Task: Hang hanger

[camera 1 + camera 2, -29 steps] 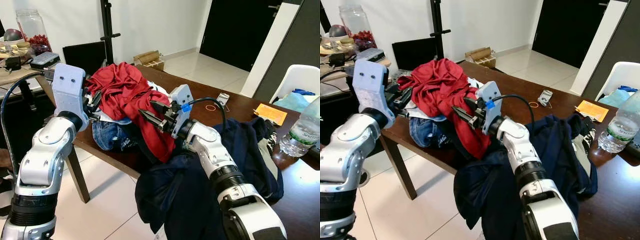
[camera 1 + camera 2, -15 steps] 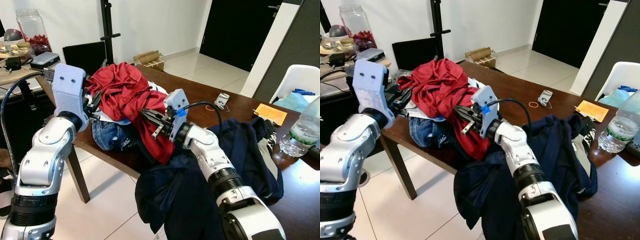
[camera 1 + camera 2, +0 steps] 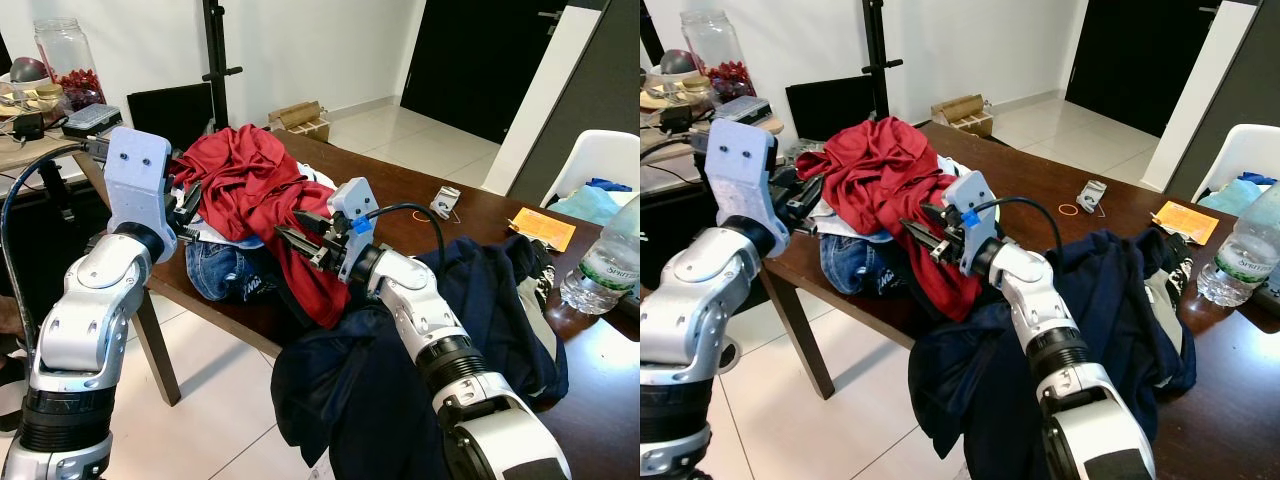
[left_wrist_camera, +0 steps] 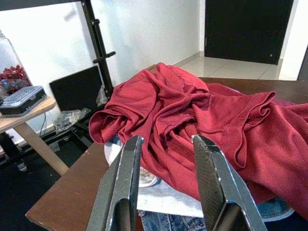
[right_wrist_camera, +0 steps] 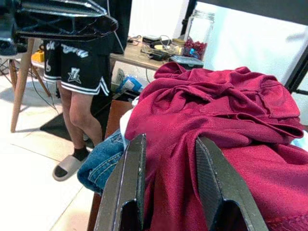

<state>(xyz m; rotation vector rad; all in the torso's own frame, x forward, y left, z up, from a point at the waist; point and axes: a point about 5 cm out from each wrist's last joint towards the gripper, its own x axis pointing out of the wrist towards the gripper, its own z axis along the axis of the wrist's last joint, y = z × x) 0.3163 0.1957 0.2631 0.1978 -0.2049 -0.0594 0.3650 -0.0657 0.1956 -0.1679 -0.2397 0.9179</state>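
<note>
Parted and empty at the right gripper (image 3: 290, 240), both black fingers (image 5: 127, 192) straddling a fold of the crumpled red fabric shirt (image 3: 250, 175) without pinching it. Looks like a reach into the near side of the heap, probably to dig or lift cloth aside. Same story at the left gripper (image 4: 166, 142): spread wide, gripping nothing, aimed at the left edge of that red shirt, with a strip of white cloth (image 4: 163, 197) just below the tips. Seems placed to flank the pile from the left while the right comes in from the near side.

As for the hanger: cannot tell where it lies. Possibly buried under the red shirt, so no saying how it sits against either pair of fingers.

Further out, rumpled blue denim jeans (image 3: 215, 270) tucked under the red shirt at the near-left table edge. Draped off the near edge beneath the right arm, a dark navy garment (image 3: 380, 370). All of it heaped on the dark brown wooden table (image 3: 400, 190). Far left behind the pile, a tall black metal stand pole (image 3: 214, 60), the likely hanging spot. Far right, a clear plastic water bottle (image 3: 605, 265) and an orange paper slip (image 3: 543, 226), well apart from the action.
</note>
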